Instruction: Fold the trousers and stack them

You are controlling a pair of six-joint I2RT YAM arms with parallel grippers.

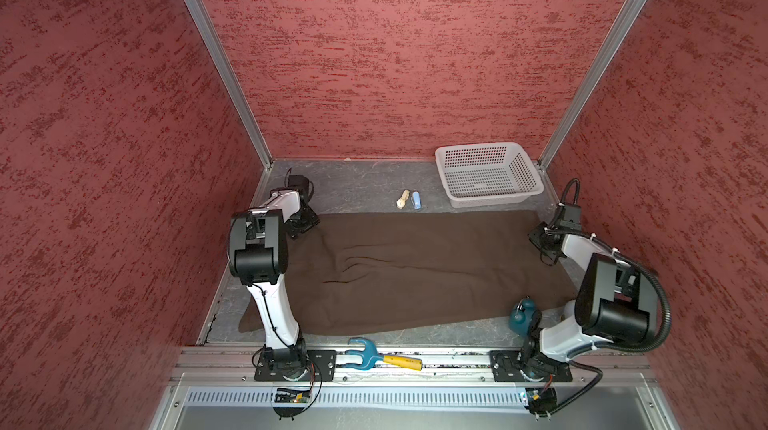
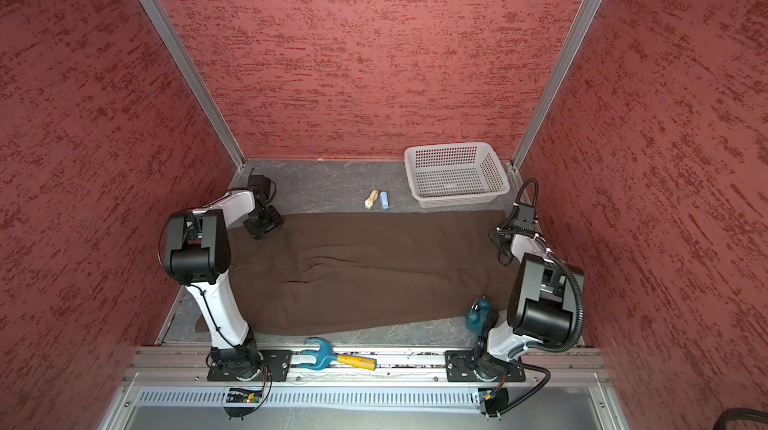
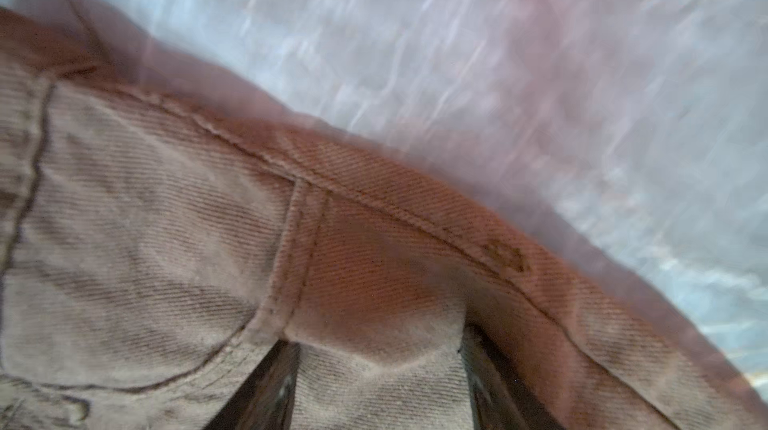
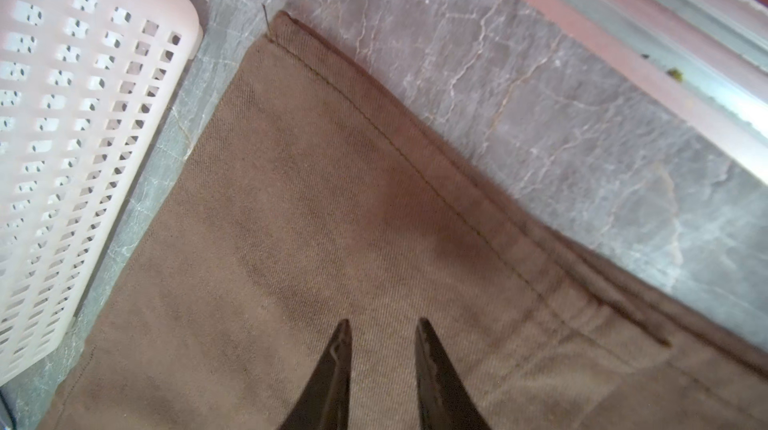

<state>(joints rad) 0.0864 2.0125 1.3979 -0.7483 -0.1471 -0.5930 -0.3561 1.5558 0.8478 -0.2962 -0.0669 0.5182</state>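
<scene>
Basket (image 1: 498, 198) stands just beside trousers (image 1: 415, 270); teal item (image 1: 520, 316) perhaps touches them.

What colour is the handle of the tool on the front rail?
Yellow handle, clearest in a top view.

Items counted in both top views: trousers (image 1: 415, 270), one pair; white perforated basket (image 1: 494, 199), one; small cylinders, two, namely one cream cylinder (image 1: 402, 199) and one blue cylinder (image 1: 416, 201); fork-headed tool (image 1: 384, 358) with blue head and yellow handle, one; teal rounded object (image 1: 523, 313), one. Robot arms, two: left arm (image 1: 274, 316) and right arm (image 1: 561, 334).
</scene>
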